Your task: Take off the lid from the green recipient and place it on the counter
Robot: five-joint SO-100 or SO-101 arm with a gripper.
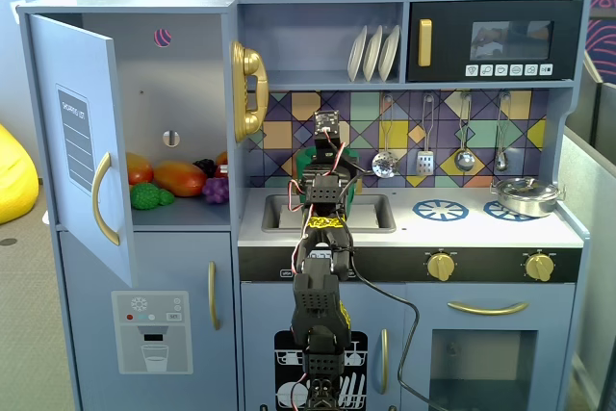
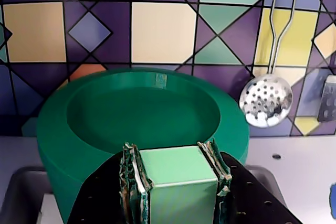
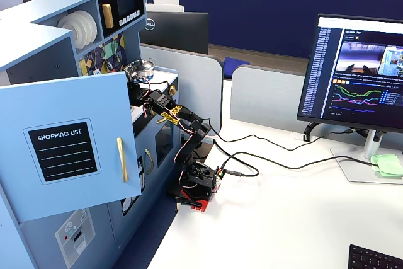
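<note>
The green recipient (image 2: 79, 129) fills the wrist view, upright, with its dark open hollow facing me; it stands at the sink (image 2: 21, 187) against the tiled back wall. No lid with a knob shows in any view. My gripper (image 2: 176, 153) is shut on the recipient's light-green strap handle (image 2: 178, 182), one padded finger (image 2: 131, 177) on each side. In a fixed view the arm (image 1: 322, 190) reaches over the sink (image 1: 371, 214) and hides most of the recipient (image 1: 353, 192). The counter (image 1: 414, 230) is pale grey.
A silver pot (image 1: 525, 196) sits on the right burner print; the left burner print (image 1: 440, 209) is bare. A slotted ladle (image 2: 265, 100) and other utensils hang on the tiled wall. The fridge door (image 1: 82, 141) stands open at the left with toy food inside.
</note>
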